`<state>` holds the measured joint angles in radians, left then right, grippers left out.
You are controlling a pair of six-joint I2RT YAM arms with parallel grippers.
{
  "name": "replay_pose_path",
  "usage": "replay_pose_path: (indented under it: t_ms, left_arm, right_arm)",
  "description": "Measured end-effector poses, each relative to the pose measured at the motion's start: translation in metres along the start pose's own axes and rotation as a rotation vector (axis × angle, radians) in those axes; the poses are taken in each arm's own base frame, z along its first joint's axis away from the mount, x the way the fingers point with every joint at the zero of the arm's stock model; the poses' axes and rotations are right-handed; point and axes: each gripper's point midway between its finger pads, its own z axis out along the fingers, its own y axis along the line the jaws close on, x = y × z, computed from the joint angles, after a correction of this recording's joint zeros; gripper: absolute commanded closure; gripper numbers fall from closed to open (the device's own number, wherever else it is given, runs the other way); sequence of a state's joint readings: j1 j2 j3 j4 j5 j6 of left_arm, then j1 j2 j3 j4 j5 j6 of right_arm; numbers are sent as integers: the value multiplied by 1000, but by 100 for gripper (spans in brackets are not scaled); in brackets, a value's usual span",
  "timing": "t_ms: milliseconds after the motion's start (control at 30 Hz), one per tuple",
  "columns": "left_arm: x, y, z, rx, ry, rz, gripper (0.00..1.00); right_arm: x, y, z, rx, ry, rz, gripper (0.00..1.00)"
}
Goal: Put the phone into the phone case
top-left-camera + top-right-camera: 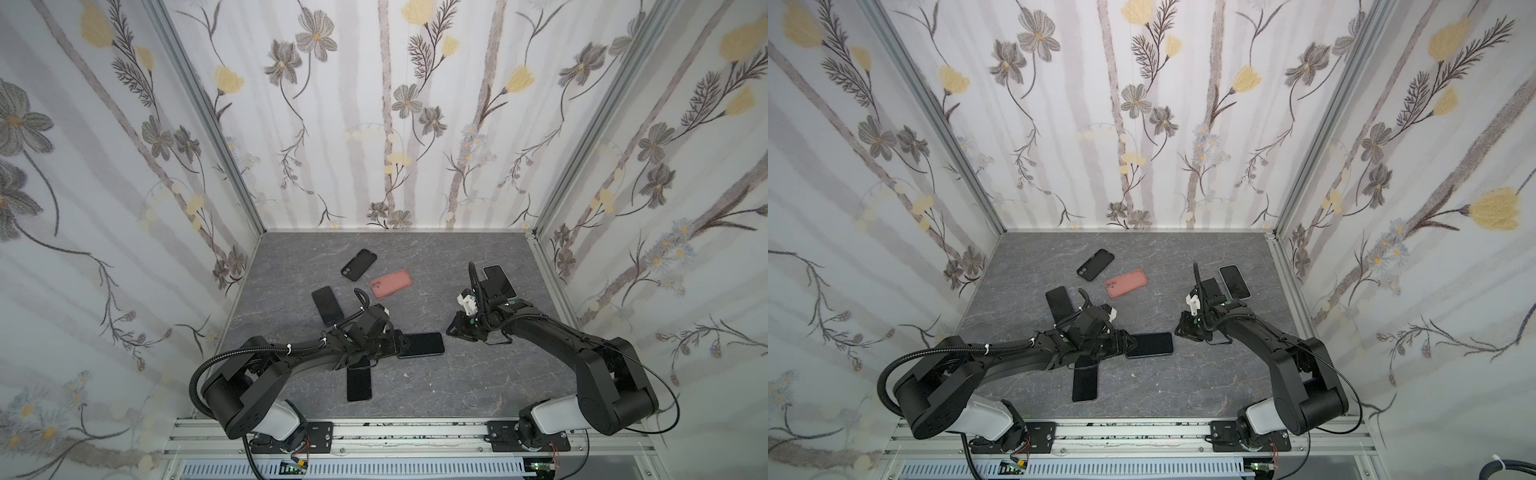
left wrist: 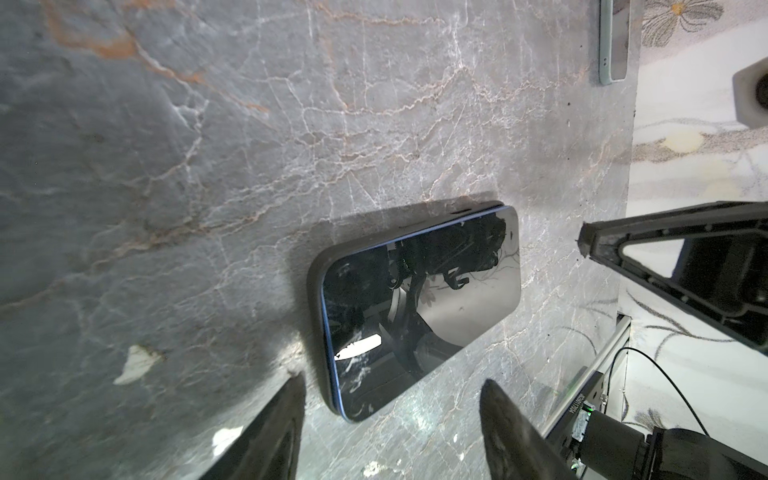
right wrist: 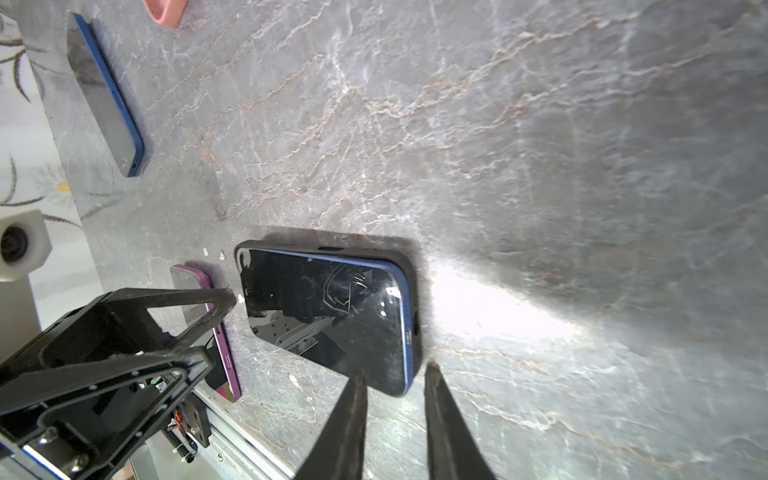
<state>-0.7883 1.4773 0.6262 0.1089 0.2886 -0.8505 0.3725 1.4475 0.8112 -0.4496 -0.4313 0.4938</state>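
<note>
Four flat, round-cornered phones with glossy black glass faces lay on the grey, white-veined, stone-look tabletop [image 1: 478, 374]. In the middle, a blue-rimmed phone [image 1: 422, 345] sat face up inside a matte black soft case [image 2: 315, 274]. The case's lip wrapped the phone's corners, and a thin line of blue rim showed above it. A second, darker blue-edged phone [image 3: 104, 95] lay bare on the left. A purple-edged phone [image 1: 359, 384] lay nearer the front, partly under the left arm. A pale-green-edged phone [image 1: 1234, 281] lay by the right wall.

Two loose cases lay farther back, near each other but not touching: a matte pink case [image 1: 390, 282] and a slim black case [image 1: 358, 262], each with a camera cut-out at one corner.

Two pincers with tapered black fingers met at the cased phone, one at each short end. The left pincer [image 2: 391, 378] stood well apart with that end of the phone between its tips. One tip was just beside the case edge, and it gripped nothing. The right pincer [image 3: 394, 368] stood only narrowly apart, one tip over the glass corner and the other just past the case's end. Whether it touched the phone could not be told.
</note>
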Motion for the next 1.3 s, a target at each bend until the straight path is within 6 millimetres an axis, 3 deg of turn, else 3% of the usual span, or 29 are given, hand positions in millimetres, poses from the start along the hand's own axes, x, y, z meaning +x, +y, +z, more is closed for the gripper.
replay_pose_path:
  t_ms: [467, 600, 667, 833, 1067, 1300]
  left_arm:
    - [9, 15, 8, -48, 38, -2, 44]
    - [14, 19, 13, -60, 53, -5, 62]
    - [17, 20, 16, -58, 67, -6, 65]
    - [19, 18, 20, -45, 77, -3, 68]
    - [19, 21, 20, -45, 68, -6, 80]
    - [19, 24, 20, -48, 51, -5, 80]
  right_arm:
    - [27, -11, 23, -17, 114, 9, 80]
    - [43, -16, 31, -27, 155, 20, 83]
    - [46, -17, 34, -29, 164, 23, 84]
    - [48, -17, 39, -26, 173, 25, 84]
    - [48, -16, 40, -20, 172, 25, 83]
    - [47, -16, 39, -12, 171, 32, 79]
